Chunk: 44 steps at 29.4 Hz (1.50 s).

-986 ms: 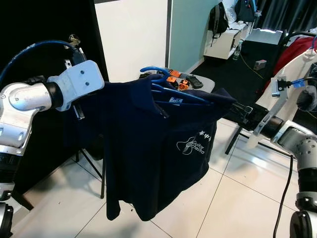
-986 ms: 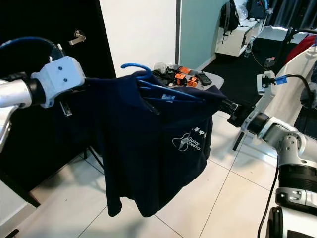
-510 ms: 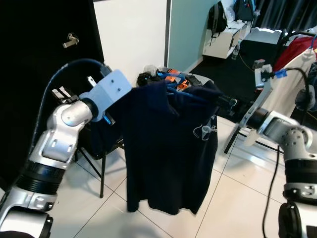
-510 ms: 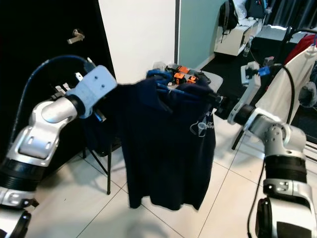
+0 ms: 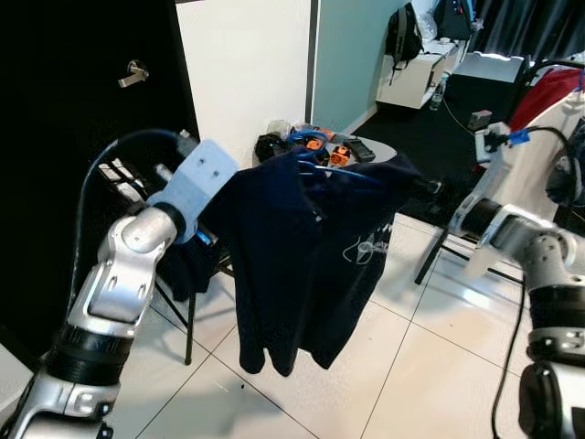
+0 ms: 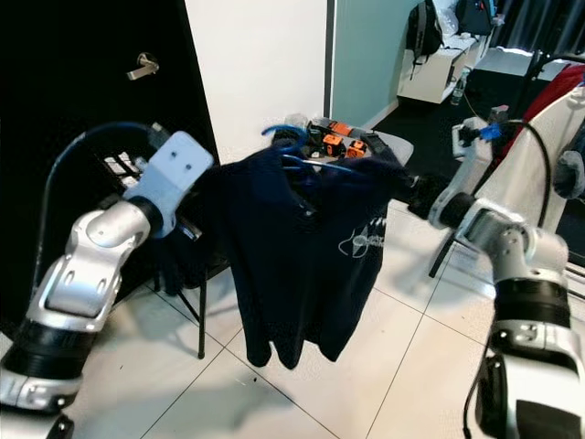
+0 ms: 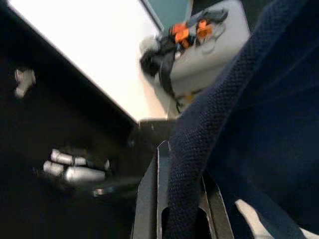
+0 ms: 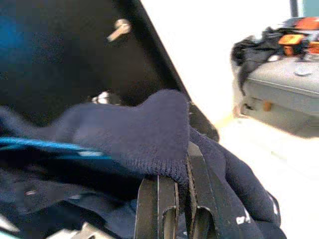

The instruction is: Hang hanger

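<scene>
A navy polo shirt (image 5: 302, 247) with a white chest print hangs on a blue hanger (image 6: 285, 137), stretched between my two arms at chest height. My left gripper (image 5: 218, 199) is shut on the shirt's left shoulder; in the left wrist view the knit cloth (image 7: 199, 149) is pinched between the black fingers (image 7: 155, 199). My right gripper (image 5: 424, 187) is shut on the right shoulder, and the right wrist view has the cloth (image 8: 149, 129) clamped between its fingers (image 8: 152, 204), with the hanger's blue bar (image 8: 50, 145) beside it. The hanger's hook stands free above the collar.
Behind the shirt stands a grey table (image 5: 379, 155) with orange and black items. A black door with a silver handle (image 5: 137, 71) is at the left, next to a white wall. A dark folding stand (image 5: 187, 311) stands below my left arm. A red garment (image 5: 548, 87) hangs at the far right.
My left gripper has come down, while my right gripper has stayed at about the same height. The shirt now hangs narrower and skewed, with its hem swung right. Both grips are unchanged.
</scene>
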Tool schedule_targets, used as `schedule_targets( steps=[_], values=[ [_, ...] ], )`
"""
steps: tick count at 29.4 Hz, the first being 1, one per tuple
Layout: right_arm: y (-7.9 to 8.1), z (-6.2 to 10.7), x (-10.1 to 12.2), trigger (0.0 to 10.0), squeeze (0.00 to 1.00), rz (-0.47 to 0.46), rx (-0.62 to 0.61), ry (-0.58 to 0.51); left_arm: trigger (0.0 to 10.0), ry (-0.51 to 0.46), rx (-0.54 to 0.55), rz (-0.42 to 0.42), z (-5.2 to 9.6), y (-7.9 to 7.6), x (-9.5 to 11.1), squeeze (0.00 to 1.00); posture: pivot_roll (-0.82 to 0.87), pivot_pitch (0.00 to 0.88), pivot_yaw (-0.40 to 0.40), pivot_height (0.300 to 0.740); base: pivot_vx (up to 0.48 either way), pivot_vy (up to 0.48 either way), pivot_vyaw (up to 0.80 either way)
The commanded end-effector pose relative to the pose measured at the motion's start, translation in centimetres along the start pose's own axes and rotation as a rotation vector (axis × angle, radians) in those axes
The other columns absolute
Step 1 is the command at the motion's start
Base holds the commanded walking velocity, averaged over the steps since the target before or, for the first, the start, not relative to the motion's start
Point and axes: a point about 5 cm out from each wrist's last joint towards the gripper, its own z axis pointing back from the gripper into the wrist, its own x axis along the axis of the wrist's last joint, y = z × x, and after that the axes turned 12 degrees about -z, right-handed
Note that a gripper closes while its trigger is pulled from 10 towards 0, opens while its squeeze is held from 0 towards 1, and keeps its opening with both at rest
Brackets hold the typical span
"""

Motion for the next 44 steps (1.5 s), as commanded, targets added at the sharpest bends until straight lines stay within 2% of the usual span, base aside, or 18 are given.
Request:
schedule_targets(
  steps=[1, 9, 12, 14, 16, 17, 18, 19, 20, 21, 22, 24, 25, 26, 27, 34, 38, 44],
  values=[
    [-0.2, 0.2, 1.1, 0.0, 0.0, -0.003, -0.028, -0.059, 0.0, 0.039, 0.073, 0.033, 0.4, 0.9, -0.5, 0.0, -0.08, 0.0, -0.004, 0.74, 0.0, 0.0, 0.0],
    [-0.5, 0.2, 1.6, 0.0, 0.0, -0.029, -0.069, -0.101, 0.0, 0.085, 0.078, 0.141, 0.7, -0.4, -1.2, 0.0, -0.09, 0.0, 0.003, 0.74, 0.0, 0.0, 0.0],
    [2.0, -2.2, -1.4, 0.0, 0.0, -0.04, 0.017, -0.005, 0.0, 0.067, 0.065, 0.355, 0.0, -2.4, 0.2, 0.0, -0.09, 0.0, 0.009, 0.74, 0.0, 0.0, 0.0],
    [2.8, -2.8, -2.2, 0.0, 0.0, -0.041, 0.043, 0.021, 0.0, 0.06, 0.056, 0.42, -0.3, -3.0, 0.9, 0.0, -0.09, 0.0, 0.009, 0.74, 0.0, 0.0, 0.0],
    [2.8, -2.8, -2.2, 0.0, 0.0, -0.041, 0.043, 0.021, 0.0, 0.06, 0.056, 0.42, -0.3, -3.0, 0.9, 0.0, -0.09, 0.0, 0.009, 0.74, 0.0, 0.0, 0.0],
    [3.3, -3.2, -2.8, 0.0, 0.0, -0.042, 0.059, 0.037, 0.0, 0.062, 0.037, 0.482, -0.5, -3.7, 1.5, 0.0, -0.09, 0.0, 0.009, 0.74, 0.0, 0.0, 0.0],
    [3.6, -3.7, -3.1, 0.0, 0.0, -0.044, 0.066, 0.045, 1.7, 0.091, 0.025, 0.483, -0.7, -4.4, 2.0, 0.0, -0.09, 0.0, 0.01, 0.74, 0.0, 0.0, 0.0],
    [3.6, -3.7, -3.1, 0.0, 0.0, -0.044, 0.066, 0.045, 1.7, 0.091, 0.025, 0.483, -0.7, -4.4, 2.0, 0.0, -0.09, 0.0, 0.01, 0.74, 0.0, 0.0, 0.0],
    [3.8, -4.0, -3.1, 0.0, 0.0, -0.045, 0.067, 0.047, 4.0, 0.113, 0.008, 0.497, -0.8, -5.2, 2.4, 0.0, -0.09, 0.0, 0.01, 0.74, 0.0, 0.0, 0.0],
    [4.0, -4.3, -3.1, 0.0, 0.0, -0.046, 0.069, 0.047, 4.6, 0.11, -0.014, 0.505, -0.8, -5.9, 3.0, 0.0, -0.09, 0.0, 0.008, 0.74, 0.0, 0.0, 0.0],
    [4.2, -4.5, -3.1, 0.0, 0.0, -0.045, 0.071, 0.045, 6.9, 0.118, -0.019, 0.499, -0.8, -6.4, 3.3, 0.0, -0.09, 0.0, 0.008, 0.74, 0.0, 0.0, 0.0],
    [4.2, -4.5, -3.1, 0.0, 0.0, -0.045, 0.071, 0.045, 6.9, 0.118, -0.019, 0.499, -0.8, -6.4, 3.3, 0.0, -0.09, 0.0, 0.008, 0.74, 0.0, 0.0, 0.0],
    [4.3, -4.6, -3.0, 0.0, 0.0, -0.042, 0.074, 0.044, 8.7, 0.13, -0.039, 0.515, -0.8, -6.9, 3.5, 0.0, -0.09, 0.0, 0.007, 0.74, 0.0, 0.0, 0.0],
    [4.3, -4.6, -3.0, 0.0, 0.0, -0.042, 0.074, 0.044, 8.7, 0.13, -0.039, 0.515, -0.8, -6.9, 3.5, 0.0, -0.09, 0.0, 0.007, 0.74, 0.0, 0.0, 0.0],
    [4.5, -4.7, -2.9, 0.0, 0.0, -0.034, 0.084, 0.038, 10.0, 0.129, -0.076, 0.502, -0.8, -7.3, 3.7, 0.0, -0.09, 0.0, 0.007, 0.74, 0.0, 0.0, 0.0],
    [4.2, -4.2, -2.3, 0.0, 0.0, -0.01, 0.074, 0.02, 10.0, 0.157, -0.115, 0.389, -0.3, -7.1, 2.6, 0.0, -0.09, 0.0, 0.005, 0.74, 0.0, 0.0, 0.0],
    [3.0, -2.9, -1.4, 0.0, 0.0, 0.033, 0.031, 0.01, 10.0, 0.238, -0.046, 0.248, 0.2, -4.7, -0.2, 0.0, -0.09, 0.0, 0.007, 0.74, 0.0, 0.0, 0.0],
    [2.7, -2.4, -1.1, 0.0, 0.0, 0.047, 0.019, 0.004, 10.0, 0.259, -0.048, 0.234, 0.4, -4.3, -0.7, 0.0, -0.1, 0.0, 0.009, 0.74, 0.0, 0.0, 0.0]
  ],
)
